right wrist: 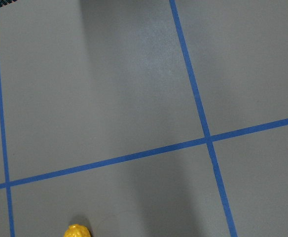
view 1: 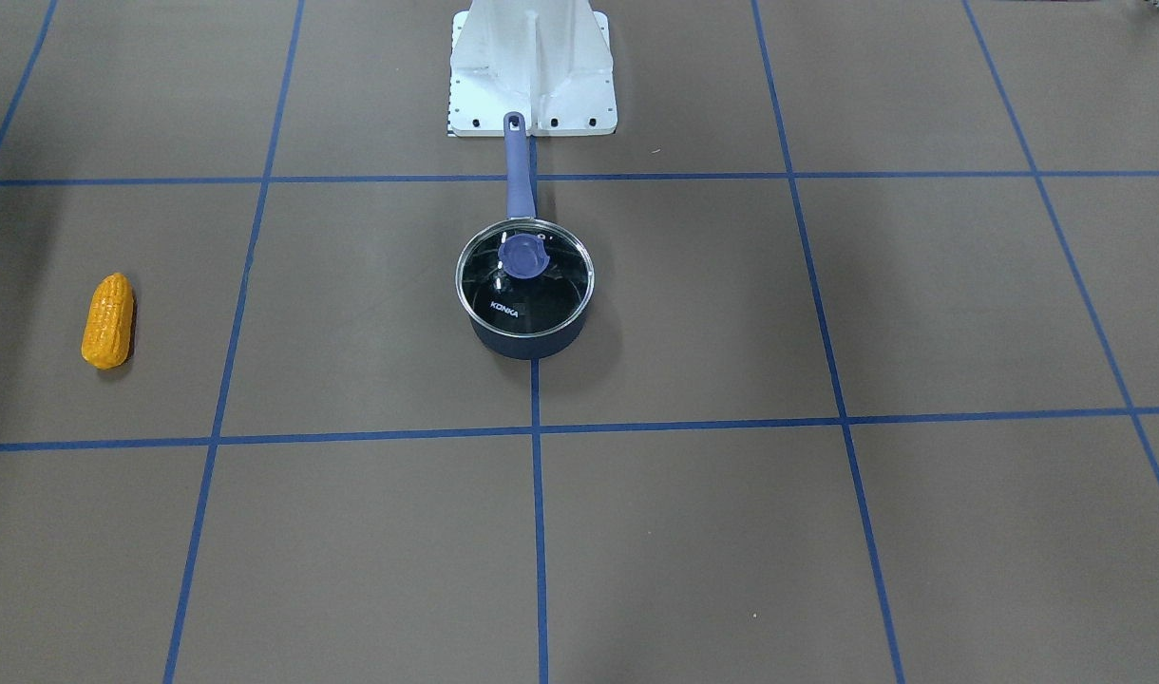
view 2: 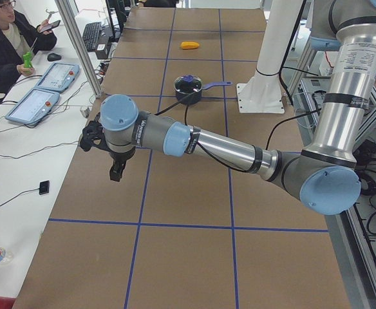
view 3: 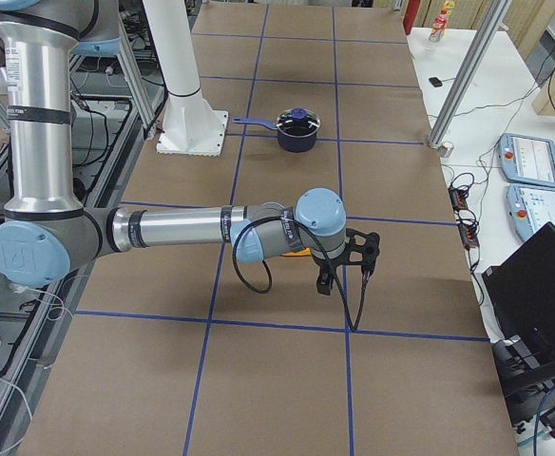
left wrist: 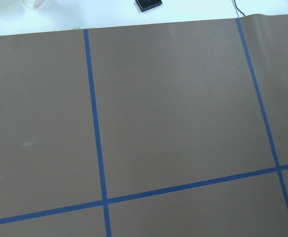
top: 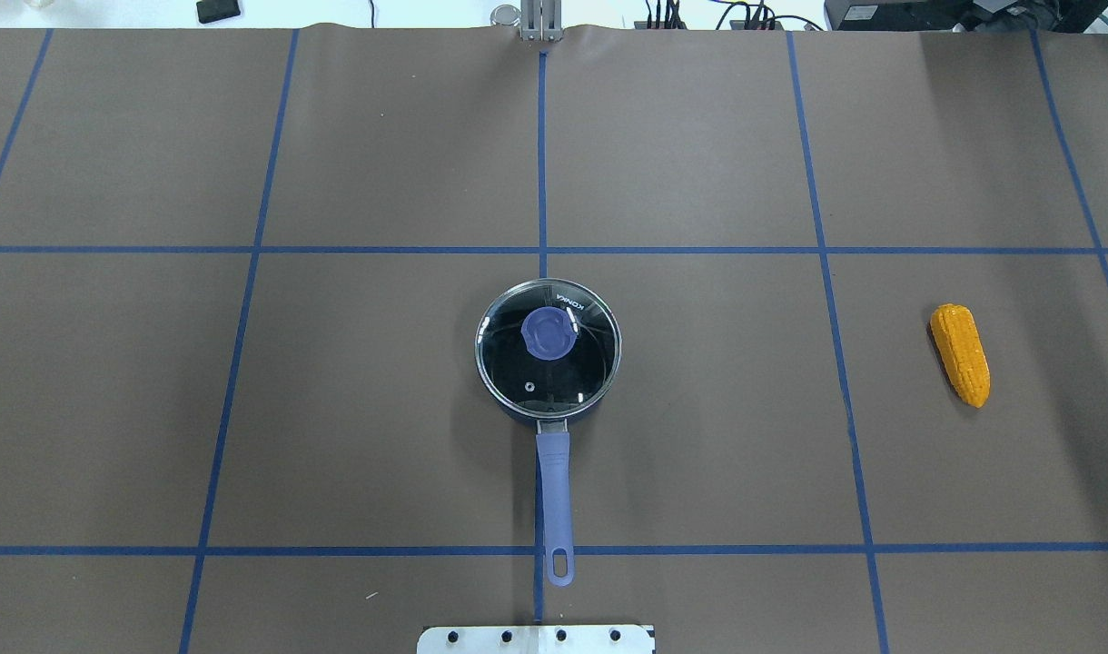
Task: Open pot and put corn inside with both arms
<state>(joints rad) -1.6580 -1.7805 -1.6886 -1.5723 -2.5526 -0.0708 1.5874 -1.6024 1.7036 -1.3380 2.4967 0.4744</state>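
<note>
Lifting: round glass lid point(top: 529, 374) is being judged best raised straight up by its purple knob point(top: 549, 332).
Pot: dark navy saucepan point(view 1: 527, 344), centred, covered.
Corn: yellow cob point(top: 961, 354), well apart.
Pincers: left gripper point(view 2: 115, 172), right gripper point(view 3: 326, 282); both wide open.

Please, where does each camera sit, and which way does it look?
Front-facing: across the table, facing the robot; pot, corn, base plate.
Overhead: on the robot's side, looking down; same pot and corn.
Left: table's left end; left arm, left hand.
Right: table's right end; right arm, right hand.
Left wrist: down at taped table.
Right wrist: down at table, corn tip.
</note>
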